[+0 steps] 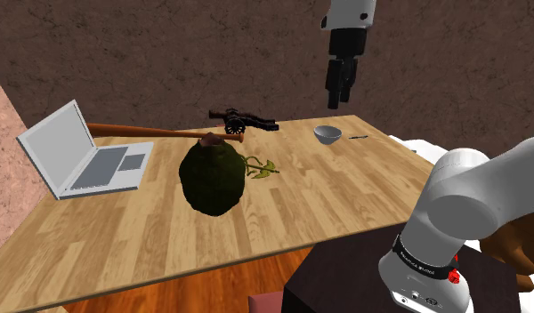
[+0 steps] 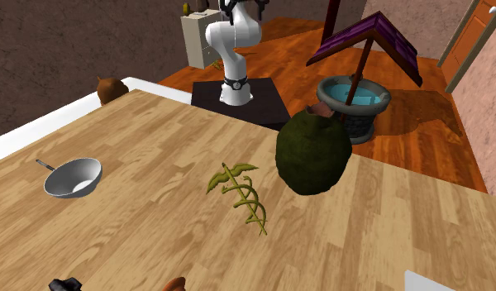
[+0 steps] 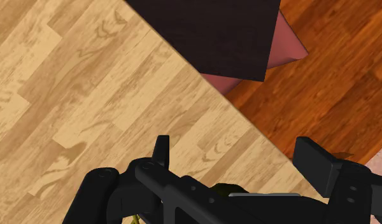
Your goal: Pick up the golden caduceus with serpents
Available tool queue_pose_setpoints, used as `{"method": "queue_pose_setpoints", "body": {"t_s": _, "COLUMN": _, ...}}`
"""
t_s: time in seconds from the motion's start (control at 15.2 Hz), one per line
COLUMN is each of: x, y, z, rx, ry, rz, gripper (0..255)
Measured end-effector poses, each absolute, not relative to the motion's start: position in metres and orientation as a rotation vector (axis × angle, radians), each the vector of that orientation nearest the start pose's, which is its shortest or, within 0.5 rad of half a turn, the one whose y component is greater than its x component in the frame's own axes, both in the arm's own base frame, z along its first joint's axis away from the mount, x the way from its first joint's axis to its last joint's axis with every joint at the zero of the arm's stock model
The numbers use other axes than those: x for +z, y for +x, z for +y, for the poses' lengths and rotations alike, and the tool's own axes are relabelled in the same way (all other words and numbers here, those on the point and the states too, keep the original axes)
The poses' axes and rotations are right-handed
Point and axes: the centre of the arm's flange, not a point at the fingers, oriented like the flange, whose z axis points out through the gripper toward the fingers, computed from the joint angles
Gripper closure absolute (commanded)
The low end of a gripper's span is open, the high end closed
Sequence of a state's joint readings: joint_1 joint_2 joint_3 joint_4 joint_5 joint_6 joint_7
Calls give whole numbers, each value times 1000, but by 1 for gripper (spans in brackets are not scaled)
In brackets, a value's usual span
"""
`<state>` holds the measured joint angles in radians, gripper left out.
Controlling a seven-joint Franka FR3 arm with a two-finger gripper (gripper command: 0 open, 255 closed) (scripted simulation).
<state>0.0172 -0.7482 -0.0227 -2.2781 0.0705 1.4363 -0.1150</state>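
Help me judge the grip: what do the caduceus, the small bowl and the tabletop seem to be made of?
Caduceus: dull olive-gold with a matte look and thin stems. It may be metal, but the flat shading leaves that open.
Bowl: pale grey with smooth, soft shading, so probably metal or glazed ceramic.
Tabletop: light wood planks with visible grain and a satin finish.

The desk (image 1: 363,204) is pale plank wood, matt, with clear grain. The floor (image 3: 336,76) is redder, glossier wood. The bowl (image 2: 73,178) looks like smooth grey metal. The caduceus (image 2: 242,192) is dull olive-gold, perhaps metal. The green ball (image 2: 313,151) looks rough.
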Motion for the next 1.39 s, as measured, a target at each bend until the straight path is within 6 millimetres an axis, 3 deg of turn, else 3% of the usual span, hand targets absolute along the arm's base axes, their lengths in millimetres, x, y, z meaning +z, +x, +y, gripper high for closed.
{"method": "queue_pose_setpoints", "body": {"t_s": 0.2, "x": 593, "y": 312, "z": 3, "rx": 132, "ry": -3047, "rz": -197, "gripper": 0}}
{"method": "queue_pose_setpoints", "body": {"t_s": 1.39, "x": 431, "y": 467, "z": -34, "rx": 65, "ry": -3113, "rz": -356, "gripper": 0}}
